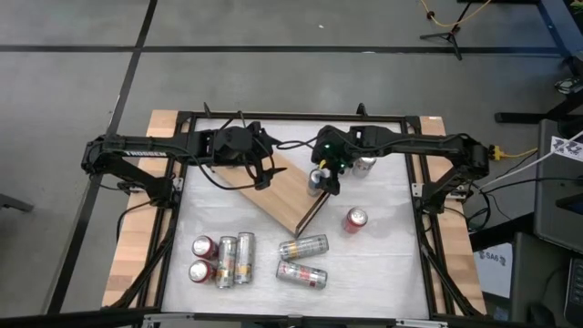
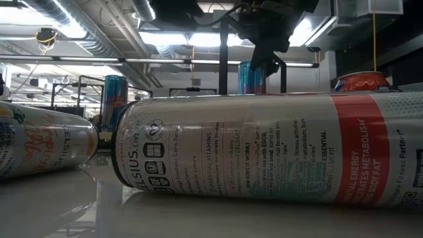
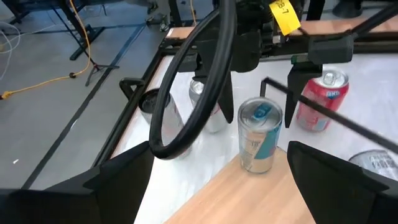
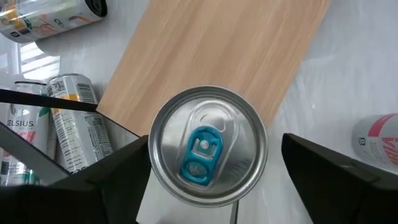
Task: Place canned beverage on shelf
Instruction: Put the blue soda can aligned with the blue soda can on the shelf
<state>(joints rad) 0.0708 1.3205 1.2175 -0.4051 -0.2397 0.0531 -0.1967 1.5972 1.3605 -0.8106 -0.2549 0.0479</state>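
Observation:
A silver can with a blue tab [image 4: 208, 146] stands upright on the end of the shelf [image 1: 278, 196], a light-brown board lying slantwise mid-table. My right gripper [image 4: 216, 177] is above it, slanting down and open. Its fingers stand on either side of the can's top, and a gap shows beside one finger [image 4: 336, 180]. The left wrist view shows the same can [image 3: 260, 134] with a right finger [image 3: 297, 81] apart from it. My left gripper [image 3: 221, 186] hovers open over the board's other half [image 1: 264, 179], with nothing between its fingers.
A red can [image 1: 354, 220] stands right of the shelf. A silver can [image 1: 366, 164] stands behind my right gripper. Two red cans [image 1: 202, 258] stand at the near left. Several silver cans [image 1: 235, 260] [image 1: 302, 261] lie near the front edge. A black frame [image 1: 182, 118] rims the table.

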